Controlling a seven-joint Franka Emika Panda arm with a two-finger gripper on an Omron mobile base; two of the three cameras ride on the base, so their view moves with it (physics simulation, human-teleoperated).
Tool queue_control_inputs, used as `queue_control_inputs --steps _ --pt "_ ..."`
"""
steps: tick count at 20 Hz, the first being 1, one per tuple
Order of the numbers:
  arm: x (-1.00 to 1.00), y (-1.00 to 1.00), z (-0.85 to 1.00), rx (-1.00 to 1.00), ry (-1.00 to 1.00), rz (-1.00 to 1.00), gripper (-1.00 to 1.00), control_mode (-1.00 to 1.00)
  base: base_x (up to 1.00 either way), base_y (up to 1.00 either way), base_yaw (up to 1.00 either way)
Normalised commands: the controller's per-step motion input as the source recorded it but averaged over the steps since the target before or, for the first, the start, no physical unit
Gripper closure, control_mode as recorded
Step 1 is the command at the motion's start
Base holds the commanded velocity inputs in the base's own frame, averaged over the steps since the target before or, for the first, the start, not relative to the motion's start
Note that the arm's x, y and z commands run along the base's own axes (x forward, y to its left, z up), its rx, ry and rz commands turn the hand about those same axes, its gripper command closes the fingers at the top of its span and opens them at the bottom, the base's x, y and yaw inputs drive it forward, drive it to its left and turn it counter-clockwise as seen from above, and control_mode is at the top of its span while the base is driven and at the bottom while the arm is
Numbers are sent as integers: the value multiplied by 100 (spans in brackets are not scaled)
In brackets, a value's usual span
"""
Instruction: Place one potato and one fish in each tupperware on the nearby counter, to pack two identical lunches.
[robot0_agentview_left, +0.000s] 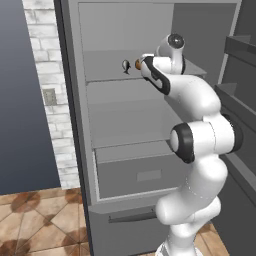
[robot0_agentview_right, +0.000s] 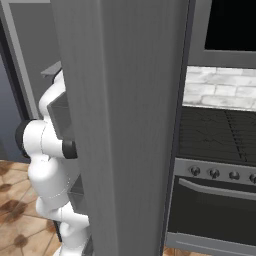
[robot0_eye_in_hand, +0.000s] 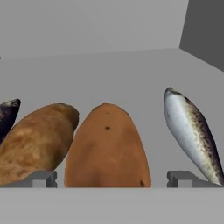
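My gripper (robot0_eye_in_hand: 111, 179) is open inside the fridge, low over a grey shelf (robot0_eye_in_hand: 131, 74). Its fingertips (robot0_eye_in_hand: 41, 178) stand on either side of the near end of an orange-brown potato (robot0_eye_in_hand: 107, 144). A second, paler brown potato (robot0_eye_in_hand: 37, 138) lies just left of it. A silver speckled fish (robot0_eye_in_hand: 190, 131) lies to the right, beside the right fingertip. Another dark fish (robot0_eye_in_hand: 8, 114) peeks in at the left edge. In the left base view the hand (robot0_agentview_left: 150, 67) reaches to the shelf, where a fish (robot0_agentview_left: 126, 65) and a potato (robot0_agentview_left: 137, 64) show. The tupperware and the counter are out of view.
The fridge has more grey shelves (robot0_agentview_left: 125, 115) and a drawer (robot0_agentview_left: 140, 172) below the hand. Its open door (robot0_agentview_right: 125, 125) blocks most of the right base view. A stove and oven (robot0_agentview_right: 215, 165) stand to the right, and a brick wall (robot0_agentview_left: 50, 90) to the left.
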Motion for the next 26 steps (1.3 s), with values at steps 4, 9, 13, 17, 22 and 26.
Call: queue_control_inputs --steps 4,9,13,17,22,26 --pt "15 0 -19 0 0 0 -100 -100 0 0 0" --pt "5 0 -32 0 0 0 -100 -100 0 0 0" --pt "0 0 -40 0 1 0 100 -100 0 0 0" --pt "1 0 -22 0 0 0 100 -100 0 0 0" --pt "11 0 -3 0 -3 0 100 -100 0 0 0" --pt "14 0 0 0 -1 0 100 -100 0 0 0"
